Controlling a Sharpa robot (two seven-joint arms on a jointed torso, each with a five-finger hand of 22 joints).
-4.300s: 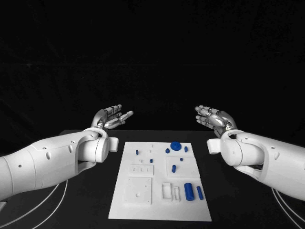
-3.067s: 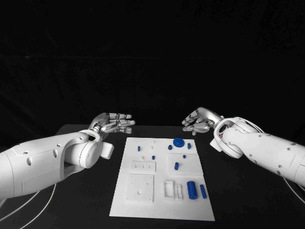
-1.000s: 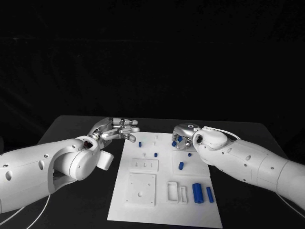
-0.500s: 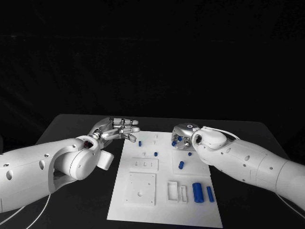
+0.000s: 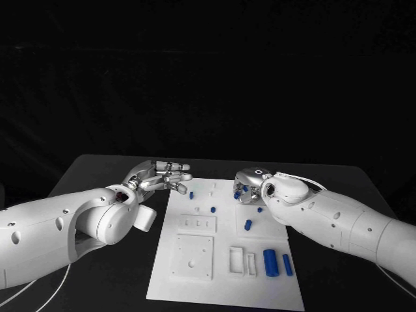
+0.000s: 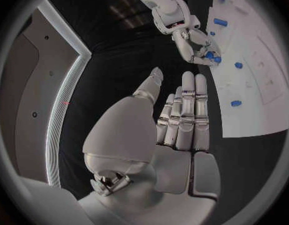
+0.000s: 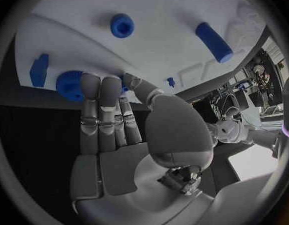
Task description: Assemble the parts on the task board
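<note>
Both arms have come inward since the first frames, and the right hand has come down from a raised open palm to a low position at the far end of the white board [image 5: 229, 260]; in the last half second almost nothing has shifted. The right hand [image 5: 248, 185] now hangs over the far right corner of the board, and its fingers [image 7: 99, 99] reach down to a small blue peg beside the round blue gear [image 7: 71, 84] that lies there. In the right wrist view the fingertips touch the peg, the thumb comes from the other side, and the peg is most likely already gripped. Seen from the head, the peg lies at about 12 o'clock on the board, right under this hand, so the right hand is clearly the nearer one and the coming move, as I judge it, is to lift the peg. The left hand [image 5: 161, 177] stays at about 11 o'clock, just off the board's left edge over the black counter [image 5: 105, 172], its fingers [image 6: 185, 115] straight, side by side and holding nothing. Other blue parts wait nearer to the robot: a small peg [image 5: 248, 225] in the middle, and a thick cylinder [image 5: 270, 262] with a thinner bar [image 5: 286, 264] beside it at about 5 o'clock, both with the long axis running toward the robot.
</note>
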